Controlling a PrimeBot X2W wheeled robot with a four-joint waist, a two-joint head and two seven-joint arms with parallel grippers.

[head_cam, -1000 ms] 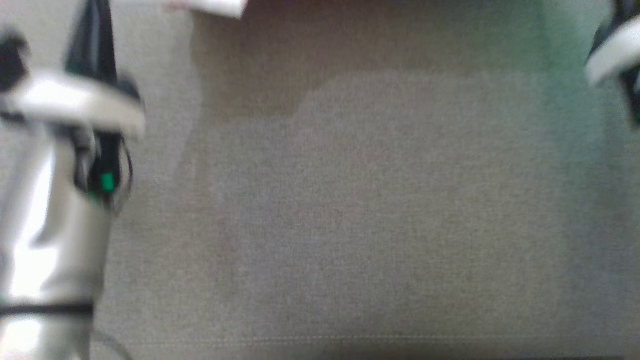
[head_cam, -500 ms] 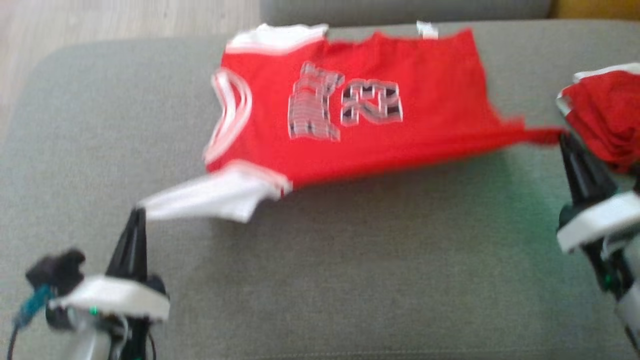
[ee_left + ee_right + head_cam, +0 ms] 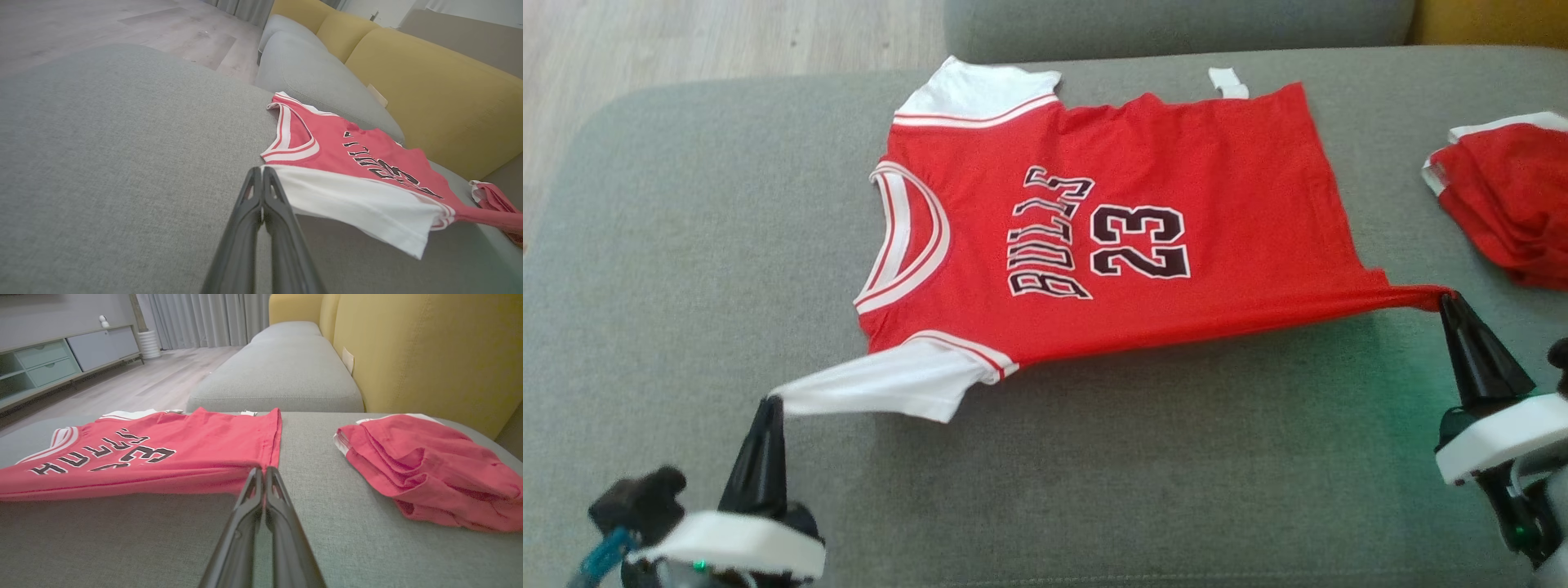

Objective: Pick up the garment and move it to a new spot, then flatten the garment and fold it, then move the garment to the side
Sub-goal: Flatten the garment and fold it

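Observation:
The garment [image 3: 1127,245] is a red jersey with white sleeves and "BULLS 23" on its chest. It lies spread on the grey sofa cushion [image 3: 686,245], neck towards the left. My left gripper [image 3: 769,402] is shut on the tip of the near white sleeve [image 3: 351,204], which is pulled out towards it. At the right, my right gripper [image 3: 1447,299] is shut on the near hem corner, drawn into a taut point. The left wrist view shows my left gripper [image 3: 261,173] pinching the sleeve edge. The right wrist view shows my right gripper [image 3: 261,471] pinching the hem of the garment [image 3: 163,457].
A second red garment [image 3: 1511,196] lies bunched at the cushion's right edge, close to my right gripper, also seen as a red pile [image 3: 429,469]. A yellow backrest [image 3: 429,347] runs behind. Another grey cushion [image 3: 1176,24] adjoins at the far side, with wooden floor [image 3: 686,41] beyond at the left.
The head camera has swung up from the bare cushion, bringing the jersey into view. Both grippers stay shut on sleeve and hem, and the jersey now shows lower in the picture.

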